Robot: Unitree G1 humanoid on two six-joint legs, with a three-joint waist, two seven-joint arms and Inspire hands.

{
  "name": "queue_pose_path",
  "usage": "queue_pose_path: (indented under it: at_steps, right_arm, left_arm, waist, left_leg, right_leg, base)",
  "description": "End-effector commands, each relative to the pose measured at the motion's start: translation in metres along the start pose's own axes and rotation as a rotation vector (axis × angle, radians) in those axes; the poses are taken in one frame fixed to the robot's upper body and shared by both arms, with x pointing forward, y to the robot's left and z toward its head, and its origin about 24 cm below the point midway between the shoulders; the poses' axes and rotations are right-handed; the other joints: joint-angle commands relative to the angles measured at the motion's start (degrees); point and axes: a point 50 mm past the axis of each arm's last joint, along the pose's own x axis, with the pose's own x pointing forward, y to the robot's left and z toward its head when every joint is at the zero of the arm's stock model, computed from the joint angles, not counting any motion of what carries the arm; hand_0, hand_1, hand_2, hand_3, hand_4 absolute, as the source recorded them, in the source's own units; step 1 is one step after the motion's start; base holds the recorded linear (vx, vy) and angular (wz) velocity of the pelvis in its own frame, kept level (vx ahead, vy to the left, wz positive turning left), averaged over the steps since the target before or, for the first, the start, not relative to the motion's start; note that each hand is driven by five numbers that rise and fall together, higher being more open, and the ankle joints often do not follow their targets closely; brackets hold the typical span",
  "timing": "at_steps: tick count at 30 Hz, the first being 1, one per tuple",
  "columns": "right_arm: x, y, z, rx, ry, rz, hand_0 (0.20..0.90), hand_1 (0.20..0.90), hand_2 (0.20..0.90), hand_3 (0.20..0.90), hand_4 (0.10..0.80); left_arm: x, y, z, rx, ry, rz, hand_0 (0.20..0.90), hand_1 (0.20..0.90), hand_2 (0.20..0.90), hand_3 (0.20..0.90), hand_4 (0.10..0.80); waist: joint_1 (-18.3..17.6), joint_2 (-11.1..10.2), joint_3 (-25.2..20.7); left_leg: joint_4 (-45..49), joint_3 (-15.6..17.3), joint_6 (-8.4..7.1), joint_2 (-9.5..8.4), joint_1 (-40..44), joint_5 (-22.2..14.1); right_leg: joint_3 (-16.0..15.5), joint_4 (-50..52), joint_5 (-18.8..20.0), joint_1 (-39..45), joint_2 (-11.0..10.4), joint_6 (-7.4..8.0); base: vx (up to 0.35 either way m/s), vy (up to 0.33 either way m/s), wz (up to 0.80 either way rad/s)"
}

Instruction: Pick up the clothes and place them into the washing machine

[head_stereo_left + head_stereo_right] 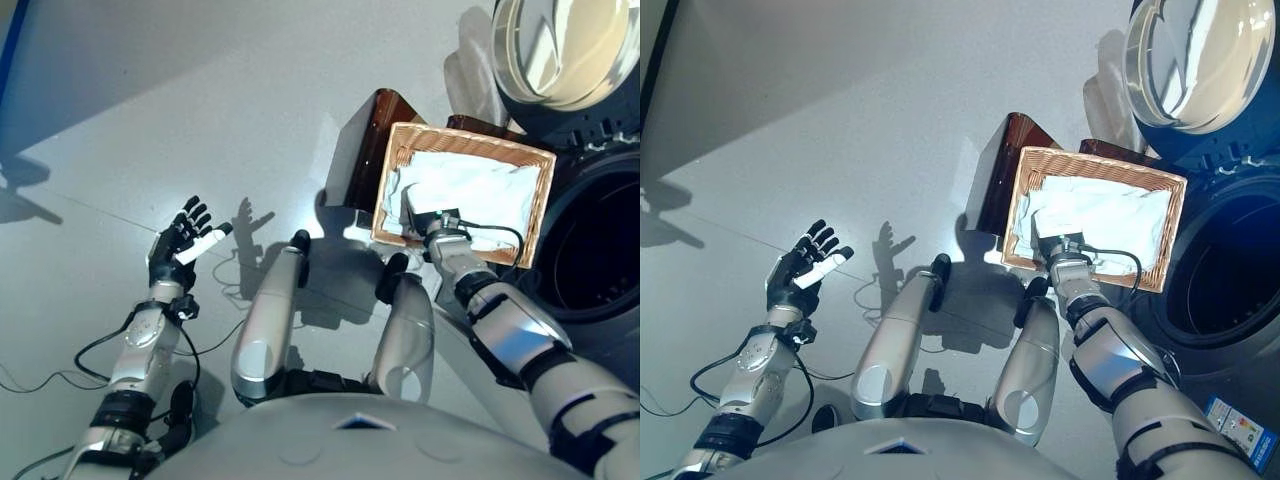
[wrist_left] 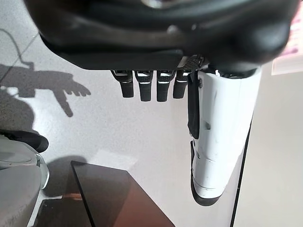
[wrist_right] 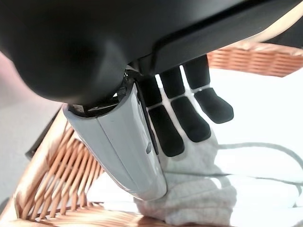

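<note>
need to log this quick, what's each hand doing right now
Left hand: open, holding nothing, out over the floor.
Right hand: closing above the clothes in the basket, nothing gripped.

A wicker basket sits on a stand on the floor, to the robot's front right. The clothes lie inside the basket, filling its bottom. Just right of the basket stands the washing machine, its drum opening facing the basket's right side, with its door swung open behind and above the basket. The right hand is in the basket, over the clothes near the basket's near-left corner. The left hand hangs over bare floor well to the left, far apart from the basket.
</note>
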Motion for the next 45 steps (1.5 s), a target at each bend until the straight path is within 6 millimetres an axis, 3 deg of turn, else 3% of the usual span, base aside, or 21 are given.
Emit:
queue_pose_path:
  at_steps: [1, 9, 15, 16, 17, 38, 39, 40, 41, 45]
  right_arm:
    - [0.006, -0.016, -0.010, -0.040, 0.017, -0.062, 0.200, 0.200, 0.200, 0.200, 0.300]
    - [0.008, -0.022, -0.005, 0.000, 0.005, -0.082, 0.200, 0.200, 0.200, 0.200, 0.300]
    - [0.006, -0.024, 0.009, 0.221, -0.017, -0.131, 0.200, 0.200, 0.200, 0.200, 0.300]
    - [0.003, -0.021, 0.015, 0.283, -0.034, -0.134, 0.200, 0.200, 0.200, 0.200, 0.300]
    - [0.003, -0.022, 0.016, 0.305, -0.036, -0.141, 0.200, 0.200, 0.200, 0.200, 0.300]
    - [-0.008, -0.019, 0.013, 0.390, -0.093, -0.189, 0.200, 0.200, 0.200, 0.200, 0.300]
    - [-0.008, -0.020, 0.013, 0.416, -0.089, -0.193, 0.384, 0.384, 0.384, 0.384, 0.431]
    - [-0.009, -0.020, 0.013, 0.416, -0.089, -0.192, 0.485, 0.485, 0.485, 0.485, 0.504]
    - [-0.009, -0.021, 0.013, 0.451, -0.089, -0.198, 0.900, 0.900, 0.900, 0.900, 0.800]
    - [-0.015, -0.013, 0.015, 0.770, -0.038, -0.176, 0.900, 0.900, 0.900, 0.900, 0.800]
  left_arm:
    - [-0.009, 0.019, 0.027, 0.031, -0.140, 0.036, 0.900, 0.900, 0.900, 0.900, 0.800]
    - [-0.009, 0.021, 0.026, 0.029, -0.137, 0.051, 0.900, 0.900, 0.900, 0.900, 0.800]
    - [-0.008, 0.024, 0.024, 0.030, -0.135, 0.089, 0.900, 0.900, 0.900, 0.900, 0.800]
    - [-0.007, 0.025, 0.022, 0.031, -0.131, 0.106, 0.900, 0.900, 0.900, 0.900, 0.800]
    - [-0.006, 0.025, 0.021, 0.027, -0.129, 0.113, 0.900, 0.900, 0.900, 0.900, 0.800]
    - [-0.002, 0.023, 0.007, -0.015, -0.096, 0.169, 0.900, 0.900, 0.900, 0.900, 0.800]
    - [-0.002, 0.023, 0.007, -0.016, -0.098, 0.169, 0.900, 0.900, 0.900, 0.900, 0.800]
    - [-0.002, 0.022, 0.006, -0.016, -0.097, 0.169, 0.900, 0.900, 0.900, 0.900, 0.800]
    - [-0.002, 0.023, 0.006, -0.017, -0.096, 0.172, 0.900, 0.900, 0.900, 0.900, 0.800]
    - [-0.002, 0.022, 0.002, -0.031, -0.085, 0.186, 0.900, 0.900, 0.900, 0.900, 0.800]
  waist:
    - [-0.1, 0.9, -2.0]
    - [-0.4, 0.5, -1.9]
    - [-0.9, -0.2, -1.9]
    - [-1.2, -0.5, -2.0]
    - [-1.3, -0.6, -2.0]
    - [-3.1, -3.3, -4.4]
    - [-3.2, -3.3, -4.5]
    - [-3.2, -3.3, -4.5]
    - [-3.3, -3.4, -4.6]
    - [-3.9, -3.3, -4.4]
  left_leg:
    - [-2.6, 1.7, -0.32, -0.67, 1.3, -1.0]
    - [-3.7, 2.0, -0.18, -0.43, 2.3, -0.8]
    - [-7.6, 2.1, -0.05, -0.35, 5.3, 0.4]
    - [-10.0, 2.3, 0.20, -0.37, 5.8, 2.9]
    - [-10.8, 2.2, 0.19, -0.34, 6.3, 3.2]
    - [-24.9, 2.4, -0.99, 0.72, 19.2, 7.9]
    - [-24.9, 2.4, -0.99, 0.74, 19.0, 8.2]
    - [-24.9, 2.5, -0.99, 0.74, 19.0, 8.2]
    - [-24.8, 2.5, -1.00, 0.73, 19.0, 8.2]
    - [-24.3, 2.6, -1.02, 0.63, 18.6, 8.0]
  right_leg:
    - [0.7, 3.4, -0.9, -1.0, 2.0, -2.25]
    - [0.9, 2.3, -0.3, -0.4, 2.2, -2.17]
    - [0.8, -0.8, 1.5, 2.2, 2.5, -1.69]
    - [0.5, -3.4, 4.0, 2.8, 2.6, -1.99]
    - [0.6, -4.1, 4.2, 3.3, 2.7, -1.96]
    - [0.2, -20.8, 9.0, 16.9, 3.9, -0.70]
    - [0.3, -21.1, 9.4, 16.7, 3.9, -0.73]
    - [0.3, -21.1, 9.4, 16.7, 3.9, -0.73]
    - [0.5, -21.2, 9.3, 16.6, 4.0, -0.75]
    - [0.8, -20.8, 9.1, 16.3, 3.9, -0.84]
  base:
    - [0.000, 0.000, 0.00]
    - [0.003, -0.001, 0.00]
    - [0.013, -0.004, -0.04]
    - [-0.037, -0.009, -0.09]
    - [-0.049, -0.004, -0.06]
    - [0.053, -0.024, -0.06]
    - [-0.003, 0.003, -0.07]
    - [-0.008, -0.005, -0.11]
    - [0.003, -0.008, -0.07]
    - [-0.011, 0.000, -0.05]
